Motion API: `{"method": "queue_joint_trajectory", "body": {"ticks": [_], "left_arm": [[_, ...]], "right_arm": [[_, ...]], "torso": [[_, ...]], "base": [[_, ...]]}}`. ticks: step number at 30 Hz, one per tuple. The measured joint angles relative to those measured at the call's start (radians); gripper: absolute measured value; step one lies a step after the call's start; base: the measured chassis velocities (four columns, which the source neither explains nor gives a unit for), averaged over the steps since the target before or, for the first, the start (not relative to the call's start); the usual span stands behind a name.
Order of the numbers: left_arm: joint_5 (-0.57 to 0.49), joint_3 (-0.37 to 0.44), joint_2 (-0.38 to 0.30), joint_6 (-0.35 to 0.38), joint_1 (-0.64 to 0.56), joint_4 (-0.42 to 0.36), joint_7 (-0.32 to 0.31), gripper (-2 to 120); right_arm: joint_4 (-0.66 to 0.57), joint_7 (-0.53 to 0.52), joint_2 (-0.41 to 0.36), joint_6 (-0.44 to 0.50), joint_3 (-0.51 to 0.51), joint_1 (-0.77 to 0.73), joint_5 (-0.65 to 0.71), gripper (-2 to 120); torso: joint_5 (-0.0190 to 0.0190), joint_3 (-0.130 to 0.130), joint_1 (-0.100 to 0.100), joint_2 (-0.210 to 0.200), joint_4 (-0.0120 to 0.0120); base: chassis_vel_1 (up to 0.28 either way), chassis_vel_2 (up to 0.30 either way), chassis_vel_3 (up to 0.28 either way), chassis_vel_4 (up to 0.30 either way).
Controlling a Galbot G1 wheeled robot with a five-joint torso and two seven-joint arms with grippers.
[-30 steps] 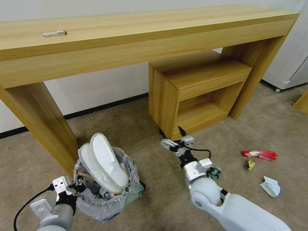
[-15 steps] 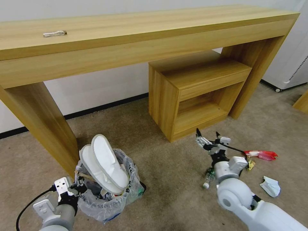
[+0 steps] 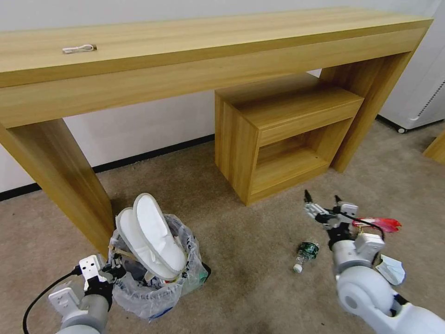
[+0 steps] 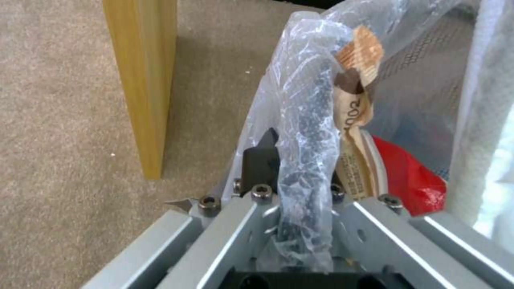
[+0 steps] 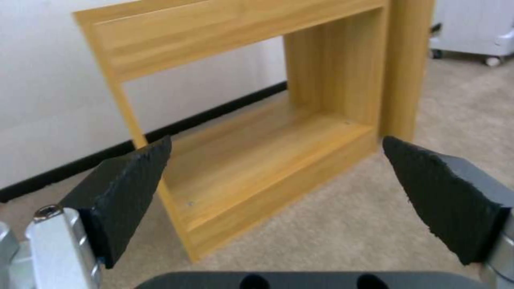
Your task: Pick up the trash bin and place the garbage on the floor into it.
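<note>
L gripper [image 3: 112, 269] clamped on trash bin [image 3: 155, 283] rim, slippers [image 3: 150, 236] inside, R gripper [image 3: 323, 202] jaws apart above carpet [image 3: 250, 241], near plastic bottle [image 3: 306, 253], red wrapper [image 3: 378, 224]

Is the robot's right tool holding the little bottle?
No, the right tool is open and empty above the floor, while the little bottle lies on the carpet beside its arm.

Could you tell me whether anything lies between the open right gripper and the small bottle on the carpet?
Nothing visible does. The right gripper, jaws apart, hovers above bare floor, and the small bottle lies just below and beside its arm, with only open carpet between them.
</note>
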State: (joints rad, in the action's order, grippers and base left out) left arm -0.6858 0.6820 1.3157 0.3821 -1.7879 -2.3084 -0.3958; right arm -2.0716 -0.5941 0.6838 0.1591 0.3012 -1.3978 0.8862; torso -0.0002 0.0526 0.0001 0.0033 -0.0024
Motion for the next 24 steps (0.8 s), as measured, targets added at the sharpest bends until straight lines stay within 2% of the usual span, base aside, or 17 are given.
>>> {"method": "queue_joint_trajectory", "body": {"ticks": [5,11,18,24], "left_arm": [[0.008,0.005,-0.001,-0.005,0.005,0.003,0.002,1],[0.010,0.009,0.006,-0.008,0.002,-0.003,0.003,1],[0.013,0.017,0.014,-0.011,-0.007,-0.013,0.003,1],[0.015,0.019,0.021,-0.017,-0.010,-0.004,0.003,1]], "right_arm": [[0.014,0.000,-0.013,-0.012,0.067,-0.045,0.064,100],[0.024,-0.018,0.012,-0.034,0.070,-0.062,0.091,100],[0.048,-0.066,0.074,-0.077,-0.012,-0.057,0.130,99],[0.141,-0.111,0.148,-0.109,-0.058,-0.030,0.165,99]], "torso": [[0.0002,0.000,0.000,0.000,0.0000],[0.0002,0.000,0.000,0.000,0.0000],[0.0003,0.000,0.000,0.000,0.0001],[0.0002,0.000,0.000,0.000,0.0002]], "base": [[0.000,0.000,0.000,0.000],[0.000,0.000,0.000,0.000],[0.000,0.000,0.000,0.000],[0.000,0.000,0.000,0.000]]}}
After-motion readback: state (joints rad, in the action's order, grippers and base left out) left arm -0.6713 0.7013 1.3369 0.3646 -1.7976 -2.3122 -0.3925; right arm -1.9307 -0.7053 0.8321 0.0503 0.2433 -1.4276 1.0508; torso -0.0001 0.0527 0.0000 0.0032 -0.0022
